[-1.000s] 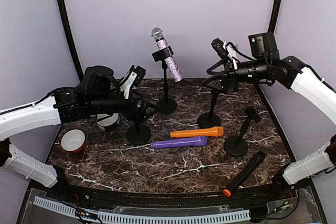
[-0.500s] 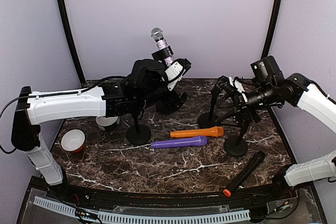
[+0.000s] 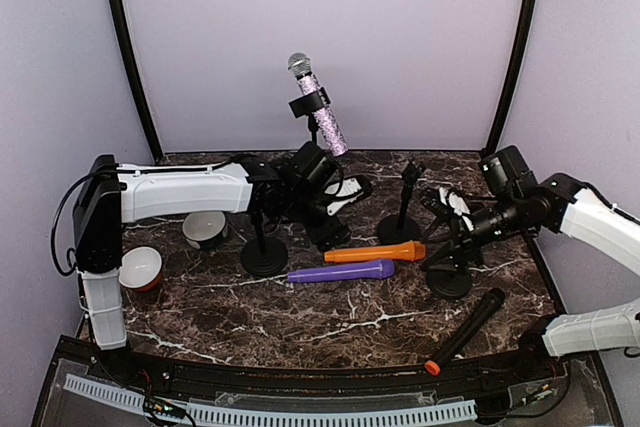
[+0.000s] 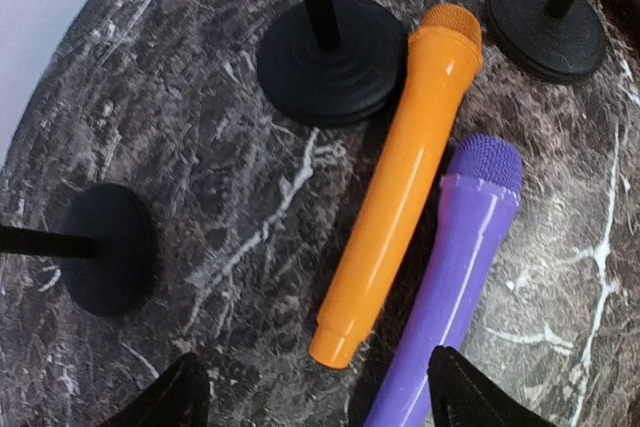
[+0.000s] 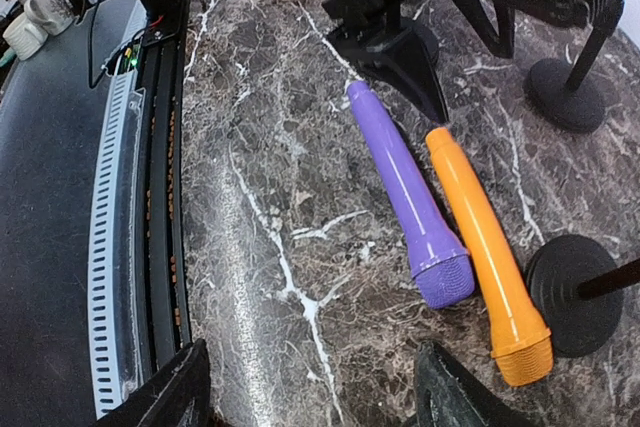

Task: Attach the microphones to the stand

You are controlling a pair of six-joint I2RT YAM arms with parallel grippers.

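Observation:
My left gripper (image 3: 330, 232) hangs low at mid-table, open (image 4: 325, 402); the tail end of the orange microphone (image 4: 395, 197) lies on the marble between its fingertips, untouched. The purple microphone (image 4: 455, 267) lies alongside, close to the right finger. Both appear side by side in the top view, orange (image 3: 375, 252) and purple (image 3: 340, 271). My right gripper (image 3: 445, 232) is open (image 5: 315, 392) over bare marble near their heads (image 5: 440, 272). The glittery lilac microphone (image 3: 320, 112) sits clipped in the back stand. A black microphone with an orange end (image 3: 465, 330) lies front right.
Three empty stands rise around the microphones, their round bases at left (image 3: 264, 257), centre-right (image 3: 398, 230) and right (image 3: 450, 280). Two bowls (image 3: 141, 267) (image 3: 205, 229) sit at the left. The table's front rail (image 5: 140, 197) runs beside my right gripper.
My left arm swung from the left side to the middle and came down over the orange microphone's tail, its jaws narrowing a little. My right arm dropped from high to low by the right stand.

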